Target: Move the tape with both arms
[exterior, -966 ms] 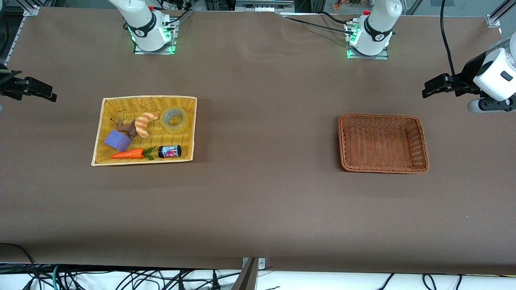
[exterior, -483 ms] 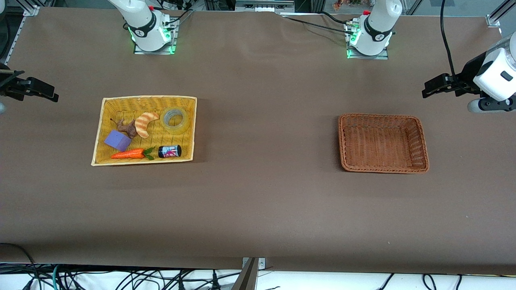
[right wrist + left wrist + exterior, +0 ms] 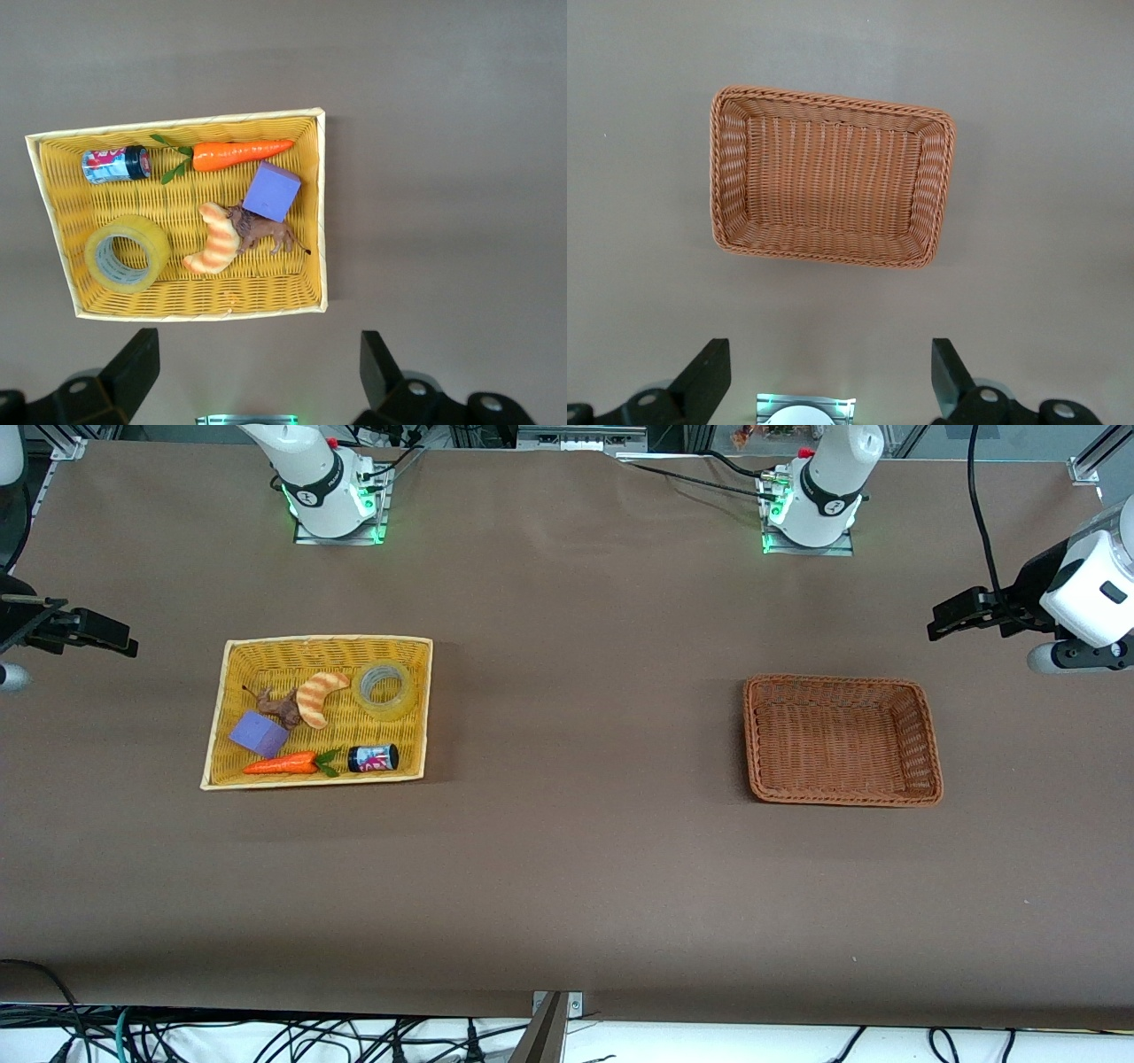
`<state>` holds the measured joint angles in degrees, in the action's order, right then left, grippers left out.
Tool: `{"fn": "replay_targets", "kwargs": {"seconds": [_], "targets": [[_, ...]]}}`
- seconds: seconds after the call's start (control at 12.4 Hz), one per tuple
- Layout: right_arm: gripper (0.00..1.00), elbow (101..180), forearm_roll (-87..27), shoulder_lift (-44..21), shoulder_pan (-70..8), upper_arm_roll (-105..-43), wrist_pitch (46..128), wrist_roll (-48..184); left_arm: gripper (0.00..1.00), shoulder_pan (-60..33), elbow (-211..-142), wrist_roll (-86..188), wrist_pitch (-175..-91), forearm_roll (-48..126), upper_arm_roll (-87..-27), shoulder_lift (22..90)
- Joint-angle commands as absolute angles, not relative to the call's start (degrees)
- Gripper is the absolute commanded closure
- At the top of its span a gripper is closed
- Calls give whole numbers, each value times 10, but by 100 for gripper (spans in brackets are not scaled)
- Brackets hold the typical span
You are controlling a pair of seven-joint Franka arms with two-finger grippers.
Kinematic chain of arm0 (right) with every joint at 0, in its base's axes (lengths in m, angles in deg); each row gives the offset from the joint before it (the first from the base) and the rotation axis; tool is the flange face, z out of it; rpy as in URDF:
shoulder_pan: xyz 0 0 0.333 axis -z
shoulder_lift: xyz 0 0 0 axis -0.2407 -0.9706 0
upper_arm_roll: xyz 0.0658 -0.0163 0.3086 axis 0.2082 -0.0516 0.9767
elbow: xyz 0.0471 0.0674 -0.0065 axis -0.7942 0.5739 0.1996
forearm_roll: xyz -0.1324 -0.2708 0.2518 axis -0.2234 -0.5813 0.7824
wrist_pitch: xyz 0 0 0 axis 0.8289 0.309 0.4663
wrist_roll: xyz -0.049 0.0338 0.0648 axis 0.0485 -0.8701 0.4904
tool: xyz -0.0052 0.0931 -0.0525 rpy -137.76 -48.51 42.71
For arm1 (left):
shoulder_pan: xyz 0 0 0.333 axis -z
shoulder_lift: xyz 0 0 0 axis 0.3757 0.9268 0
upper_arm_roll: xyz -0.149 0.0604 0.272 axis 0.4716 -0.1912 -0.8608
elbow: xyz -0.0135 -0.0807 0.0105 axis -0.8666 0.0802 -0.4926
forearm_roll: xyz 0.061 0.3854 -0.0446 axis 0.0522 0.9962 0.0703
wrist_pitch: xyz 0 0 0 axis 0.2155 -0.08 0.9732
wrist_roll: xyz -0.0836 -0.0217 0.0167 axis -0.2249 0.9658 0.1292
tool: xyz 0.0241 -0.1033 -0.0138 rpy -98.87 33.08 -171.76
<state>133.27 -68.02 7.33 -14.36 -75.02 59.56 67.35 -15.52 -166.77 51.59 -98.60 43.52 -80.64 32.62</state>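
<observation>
The tape [image 3: 388, 708] lies flat in the yellow basket [image 3: 328, 639], in the corner toward the robots' bases and the table's middle. It also shows in the right wrist view [image 3: 158, 251], inside the same basket [image 3: 177, 121]. My right gripper [image 3: 124, 642] hangs open and empty over the bare table at the right arm's end, beside the yellow basket; its jaws [image 3: 257, 367] stand wide apart. My left gripper [image 3: 941, 622] waits open and empty over the table at the left arm's end, jaws [image 3: 828, 376] wide.
The yellow basket also holds a striped croissant [image 3: 319, 697], a brown toy animal [image 3: 282, 707], a purple block [image 3: 259, 733], a carrot [image 3: 282, 763] and a small can [image 3: 373, 758]. An empty brown wicker basket [image 3: 837, 680] stands toward the left arm's end.
My right gripper has shifted slightly toward the yellow basket. The left arm and everything in the baskets have not moved.
</observation>
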Motion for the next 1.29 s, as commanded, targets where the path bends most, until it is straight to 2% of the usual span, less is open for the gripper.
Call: {"fn": "replay_targets", "kwargs": {"seconds": [0.0,0.24,0.4,0.56,0.81,0.89,1.21], "targets": [[0,1334,-674,77,-138,-749,589,676,0,-157,-1652,502,-986,419,-808,337],[0,1336,-671,69,-138,-748,587,678,0,-155,-1652,502,-986,418,-808,337],[0,1334,-673,63,-142,-746,557,677,0,-155,-1652,502,-986,418,-808,337],[0,1339,-673,63,-149,-740,552,677,0,-156,-1631,503,-985,418,-808,348],[0,1393,-672,62,-152,-709,570,709,0,-153,-1605,506,-978,422,-807,361],[0,1434,-672,65,-152,-698,611,720,0,-150,-1610,507,-969,424,-800,361],[0,1621,-672,76,-152,-634,872,720,0,-154,-1604,505,-957,427,-792,362]]}}
